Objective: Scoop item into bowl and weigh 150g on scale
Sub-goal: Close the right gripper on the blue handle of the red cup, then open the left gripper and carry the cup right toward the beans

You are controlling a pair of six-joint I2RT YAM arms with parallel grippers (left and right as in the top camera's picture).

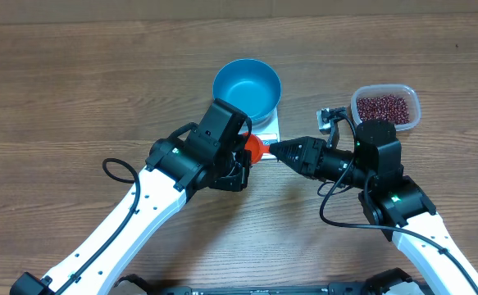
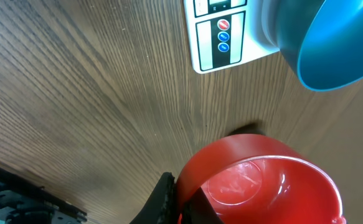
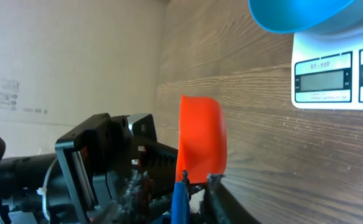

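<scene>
The blue bowl (image 1: 247, 88) stands empty on the white scale (image 1: 270, 124). Dark red beans (image 1: 384, 106) fill a clear tub (image 1: 411, 97) at the right. Between the two arms hangs an orange-red scoop (image 1: 256, 147), empty. My left gripper (image 1: 245, 156) is shut on its rim; in the left wrist view the fingers (image 2: 169, 198) pinch the scoop (image 2: 262, 186) wall. My right gripper (image 1: 274, 152) meets the scoop from the right. In the right wrist view its narrow jaws (image 3: 197, 180) close on the scoop's (image 3: 201, 137) near edge, with the scale (image 3: 337, 74) and bowl (image 3: 290, 14) beyond.
The left arm's black wrist (image 3: 100, 168) sits to the left of the scoop, across it from my right fingers. A cable loops off each arm onto the wooden table (image 1: 75, 98). The scale's buttons (image 2: 222, 36) face the front edge.
</scene>
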